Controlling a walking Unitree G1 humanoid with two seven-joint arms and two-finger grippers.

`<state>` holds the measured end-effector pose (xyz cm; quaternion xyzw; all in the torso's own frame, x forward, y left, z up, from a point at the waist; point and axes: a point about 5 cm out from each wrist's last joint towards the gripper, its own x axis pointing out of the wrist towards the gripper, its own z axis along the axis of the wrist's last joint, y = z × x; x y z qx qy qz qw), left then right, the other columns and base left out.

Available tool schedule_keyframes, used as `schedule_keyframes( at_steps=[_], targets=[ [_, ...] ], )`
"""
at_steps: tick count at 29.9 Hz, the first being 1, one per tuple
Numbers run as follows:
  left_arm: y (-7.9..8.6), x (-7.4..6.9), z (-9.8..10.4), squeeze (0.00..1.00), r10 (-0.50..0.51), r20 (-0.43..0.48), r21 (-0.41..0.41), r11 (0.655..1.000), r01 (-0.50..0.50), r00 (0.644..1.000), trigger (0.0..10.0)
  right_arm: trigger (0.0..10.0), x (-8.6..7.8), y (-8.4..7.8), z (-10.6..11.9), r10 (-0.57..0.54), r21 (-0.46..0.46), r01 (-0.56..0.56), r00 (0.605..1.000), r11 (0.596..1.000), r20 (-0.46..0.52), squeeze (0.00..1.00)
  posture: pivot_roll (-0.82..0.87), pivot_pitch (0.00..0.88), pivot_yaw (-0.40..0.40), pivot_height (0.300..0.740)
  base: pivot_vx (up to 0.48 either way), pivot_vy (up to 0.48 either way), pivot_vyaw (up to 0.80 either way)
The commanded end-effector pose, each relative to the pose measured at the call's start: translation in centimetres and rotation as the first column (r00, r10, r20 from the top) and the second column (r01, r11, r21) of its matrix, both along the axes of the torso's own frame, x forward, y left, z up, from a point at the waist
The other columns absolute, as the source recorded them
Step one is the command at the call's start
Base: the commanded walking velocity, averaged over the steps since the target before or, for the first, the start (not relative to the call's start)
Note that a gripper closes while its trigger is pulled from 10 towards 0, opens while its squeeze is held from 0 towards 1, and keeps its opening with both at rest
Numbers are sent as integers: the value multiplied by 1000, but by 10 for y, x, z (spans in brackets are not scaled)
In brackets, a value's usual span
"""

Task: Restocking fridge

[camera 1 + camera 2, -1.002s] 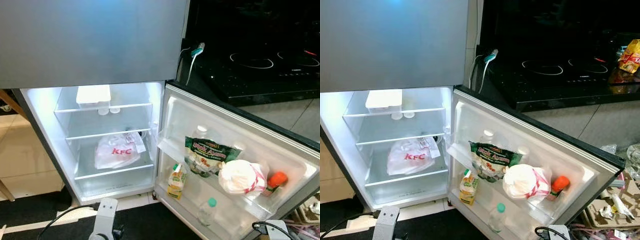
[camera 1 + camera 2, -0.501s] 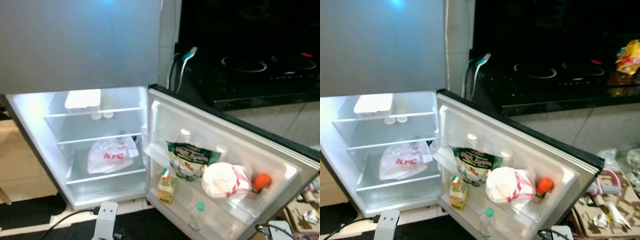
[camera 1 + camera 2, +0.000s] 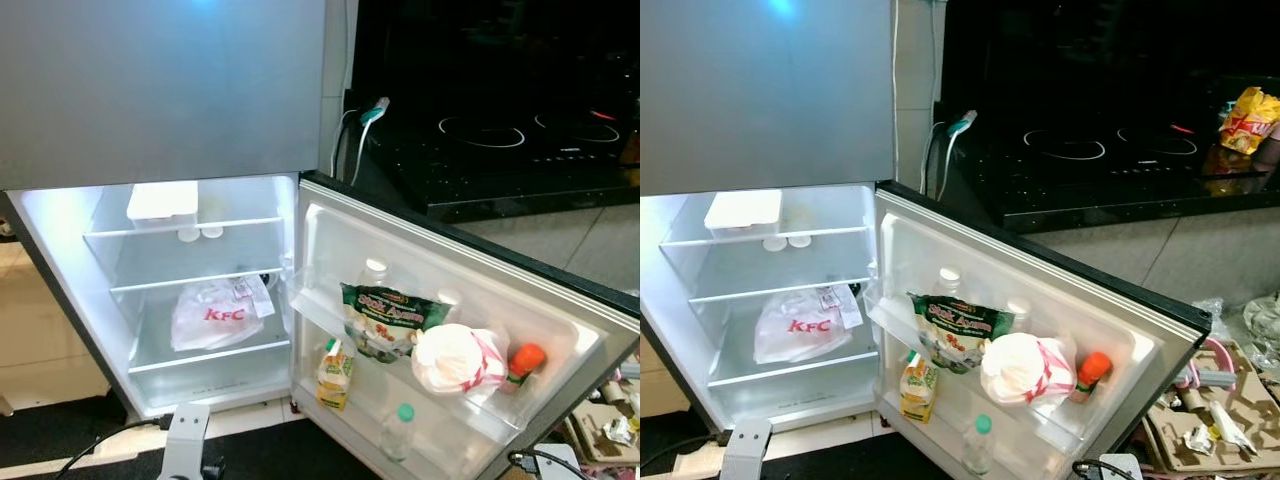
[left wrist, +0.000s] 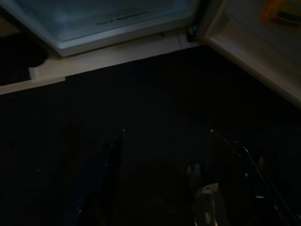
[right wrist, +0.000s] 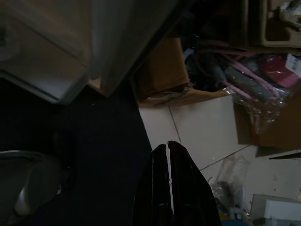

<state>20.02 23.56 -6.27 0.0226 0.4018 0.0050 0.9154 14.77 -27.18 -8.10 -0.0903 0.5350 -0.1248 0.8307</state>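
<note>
fridge open, above | left pincer seemingly spread | right pincer pressed together

The left claw is barely readable in its wrist view: two dark fingers spread apart over a black floor mat, with a pale rounded thing just beside one finger, too dim to name. The fridge runs off the top and left of the head views, so its upper door is cut. In the door shelf, a clear bottle stands half hidden behind the green snack bag, and the orange-capped bottle stands in plain view just right of the white tied bag. The KFC bag hides its contents. The clutter on the floor at the right is cut by the edge.
</note>
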Motion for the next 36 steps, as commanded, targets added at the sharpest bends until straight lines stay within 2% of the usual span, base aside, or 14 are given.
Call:
schedule_keyframes(
  at_steps=[1,2,7,10,19,32,36],
  targets=[
    [-11,-1,-4,0,-6,-17,-21,1000,5,1000,10000,10000,-1,-1,0,-5,-3,5,1000,1000,4,0,-3,0,-62,738,-244,0,0],
    [-16,-1,-5,0,-12,-17,-26,1000,12,1000,10000,10000,-2,0,-1,-5,-1,5,1000,1000,2,0,-3,0,-61,738,-247,0,0],
    [-25,-3,-8,0,-26,-19,-34,999,25,999,10000,10000,-2,1,-1,-6,1,6,1000,1000,0,0,-3,0,-61,738,-256,0,0],
    [-26,-3,-8,0,-27,-19,-35,999,26,999,10000,10000,-2,1,-1,-8,2,8,1000,1000,0,0,-4,0,-58,738,-264,0,0],
    [-24,0,-6,0,-24,-15,-34,999,24,1000,10000,10000,-3,2,-2,-9,3,9,1000,1000,-2,0,-6,0,-58,738,-263,0,0],
    [-14,11,2,0,-1,-4,-16,1000,1,1000,10000,10000,0,-3,1,-7,-1,7,1000,1000,7,0,-7,0,-60,738,0,0,0],
    [-16,9,0,0,-1,-6,-20,1000,1,1000,10000,10000,2,-4,2,-6,-1,6,1000,1000,12,0,-7,0,-62,738,0,0,0]
  ],
)
